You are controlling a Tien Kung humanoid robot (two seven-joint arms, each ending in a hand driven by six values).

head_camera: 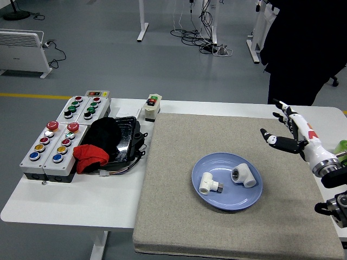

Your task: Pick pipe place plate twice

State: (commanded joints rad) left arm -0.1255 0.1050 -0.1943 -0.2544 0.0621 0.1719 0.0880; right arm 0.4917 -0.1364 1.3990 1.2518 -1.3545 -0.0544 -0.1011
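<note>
Two white pipe fittings lie in the blue plate (pixel 214 201) on the grey mat: a tee-shaped one (pixel 207 183) at the left and an elbow (pixel 244 175) at the right. They lie apart from each other. My right hand (pixel 283 130) hovers above the mat's right part, up and to the right of the plate, fingers spread and holding nothing. The left arm is out of sight.
Four button boxes (pixel 59 132) sit at the table's left, beside a black tray (pixel 126 138) with black and red cloth (pixel 90 155). A small switch box (pixel 152 106) stands behind the mat. A green object (pixel 340 151) is at the right edge. A person in dark clothes (pixel 303 49) stands behind the table.
</note>
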